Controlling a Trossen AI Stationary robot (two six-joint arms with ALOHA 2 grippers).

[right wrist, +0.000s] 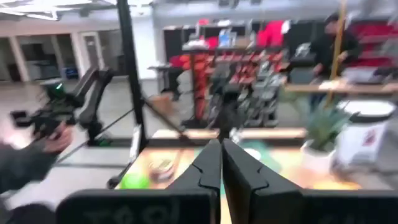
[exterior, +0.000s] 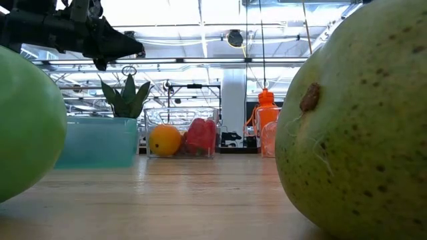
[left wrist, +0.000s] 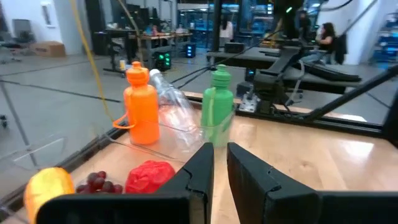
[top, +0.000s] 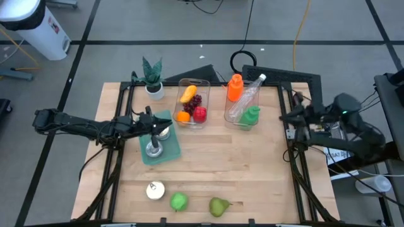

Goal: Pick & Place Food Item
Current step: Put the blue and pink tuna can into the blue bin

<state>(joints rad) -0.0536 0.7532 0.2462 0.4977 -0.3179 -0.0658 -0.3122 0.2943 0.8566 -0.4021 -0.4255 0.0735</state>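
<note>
Left hand (top: 153, 123), nearly shut, hovers over teal tray (top: 172, 151) beside fruit bin (top: 193, 104).

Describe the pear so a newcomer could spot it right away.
Start at the wooden table and go to its near edge, opposite the clear bins. Three things lie there in a row: a small white jar, a green apple, then the pear at the right end. It is duller, olive green, speckled, with a short stem.

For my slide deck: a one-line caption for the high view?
Left gripper over the teal tray; right gripper moves at the table's right edge.
</note>
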